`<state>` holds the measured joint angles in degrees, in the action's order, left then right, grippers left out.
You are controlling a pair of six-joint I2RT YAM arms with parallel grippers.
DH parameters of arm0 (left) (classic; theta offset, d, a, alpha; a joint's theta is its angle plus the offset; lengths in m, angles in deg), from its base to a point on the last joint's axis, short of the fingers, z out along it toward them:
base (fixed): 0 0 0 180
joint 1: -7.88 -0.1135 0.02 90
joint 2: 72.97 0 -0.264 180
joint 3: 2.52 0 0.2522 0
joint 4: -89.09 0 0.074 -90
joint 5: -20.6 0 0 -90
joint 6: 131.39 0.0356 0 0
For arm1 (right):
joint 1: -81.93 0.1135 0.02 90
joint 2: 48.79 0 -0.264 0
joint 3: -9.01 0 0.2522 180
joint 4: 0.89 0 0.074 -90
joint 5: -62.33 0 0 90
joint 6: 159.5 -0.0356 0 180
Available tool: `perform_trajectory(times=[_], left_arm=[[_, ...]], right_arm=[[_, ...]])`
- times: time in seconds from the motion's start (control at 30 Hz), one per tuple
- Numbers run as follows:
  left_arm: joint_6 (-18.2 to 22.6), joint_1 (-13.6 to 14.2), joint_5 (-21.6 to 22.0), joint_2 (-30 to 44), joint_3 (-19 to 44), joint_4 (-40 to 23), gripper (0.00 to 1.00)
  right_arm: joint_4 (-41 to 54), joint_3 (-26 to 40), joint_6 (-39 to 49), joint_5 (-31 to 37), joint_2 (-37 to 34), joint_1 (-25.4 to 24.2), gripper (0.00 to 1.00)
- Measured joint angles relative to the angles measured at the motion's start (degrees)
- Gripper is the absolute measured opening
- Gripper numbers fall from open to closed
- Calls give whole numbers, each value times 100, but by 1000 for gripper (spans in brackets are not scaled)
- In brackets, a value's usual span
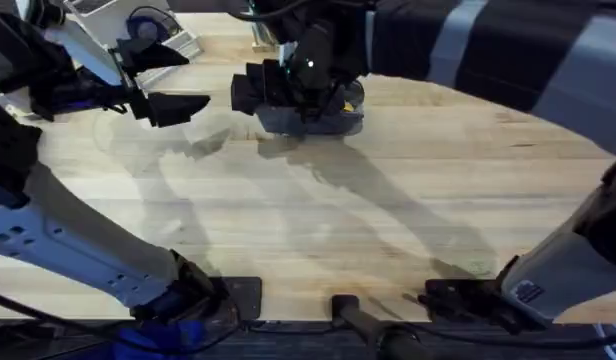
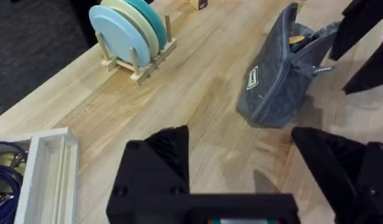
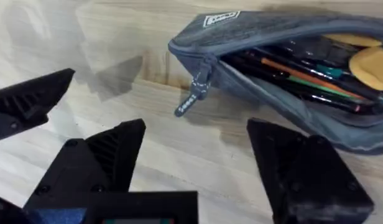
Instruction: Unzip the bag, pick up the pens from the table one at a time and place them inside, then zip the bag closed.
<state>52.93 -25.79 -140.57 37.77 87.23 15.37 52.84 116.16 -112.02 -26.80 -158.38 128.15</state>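
On the left of the overhead view, the left claw (image 1: 178, 78) hangs over the far left part of the pale wooden plank tabletop (image 1: 318, 220), its black fingers spread apart and grasping nothing. Its wrist camera looks past a wooden rack of pale blue and cream plates (image 2: 130, 28) and a white tray (image 2: 51, 163) at the tabletop's edge, towards the pouch.

Further right, near the middle of the far edge, lies the oblong blue-grey fabric pouch (image 3: 266, 37), resting on the tabletop. Its zipper is open along most of the top, the small pull tab (image 3: 190, 99) dangling at one rounded end. Inside lie several slim pens (image 3: 303, 71) with dark, orange and teal barrels, beside something yellow I cannot identify.

The right claw (image 3: 194, 158) hovers just over and beside the pouch, jaws released and empty, the pull tab lying close ahead of its fingers.

As to progress, the unzipping looks done and the pens appear to be loaded: no loose pen shows on the bare tabletop, though the arm over the pouch hides some of it. What seems left is the closing: one claw to steady the pouch, the other to pinch the tab and draw it along the zipper.
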Motion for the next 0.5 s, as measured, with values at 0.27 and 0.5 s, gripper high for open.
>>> perform_trajectory(times=[0.27, 0.5], left_arm=[[0, 0, 0, 0, 0, 0, 993], [0, 0, 0, 0, 0, 0, 993]], right_arm=[[-98, 11, -64, 217, -125, 0, 995], [-94, 77, -122, 467, -130, 2, 995]])
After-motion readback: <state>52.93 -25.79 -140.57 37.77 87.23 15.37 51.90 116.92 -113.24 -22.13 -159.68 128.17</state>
